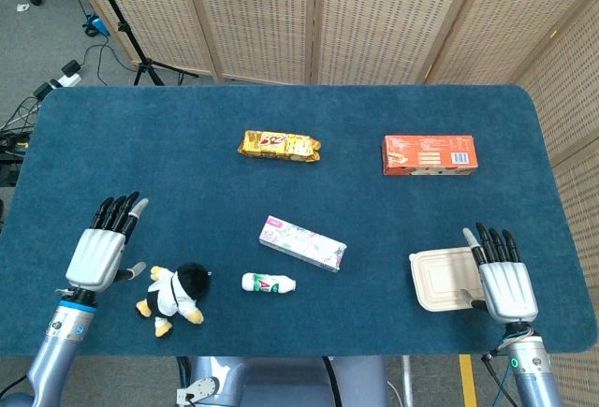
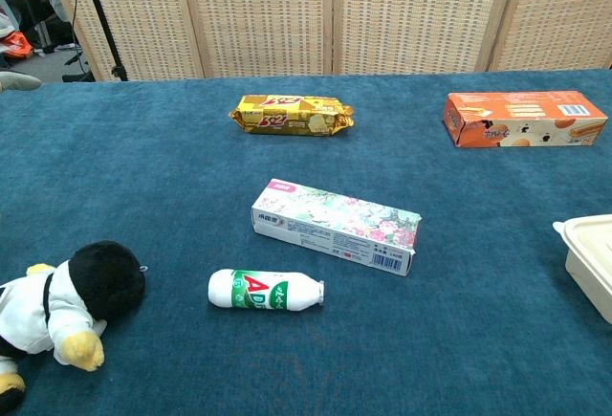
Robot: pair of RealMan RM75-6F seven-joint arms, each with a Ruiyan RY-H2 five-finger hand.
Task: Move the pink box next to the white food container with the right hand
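My right hand (image 1: 506, 278) hangs over the near right edge of the blue table (image 1: 187, 136), its fingers straight and slightly apart, holding nothing. Its fingertips lie at the right edge of the white food container (image 1: 447, 278), which sits closed on the cloth just to the hand's left; whether they touch the container I cannot tell. The pink box (image 1: 302, 243) lies flat near the middle of the table, well apart from my right hand and to the left of the container, its long side running at a slant with the pink end pointing toward the far left. Just in front of the box, a little to its left, a small white bottle (image 1: 269, 283) lies on its side. My left hand (image 1: 101, 248) hovers at the near left, fingers also stretched out and empty, just beside a plush penguin (image 1: 175, 297). Farther back rest a yellow snack packet (image 1: 279, 145) and an orange box (image 1: 430, 153).
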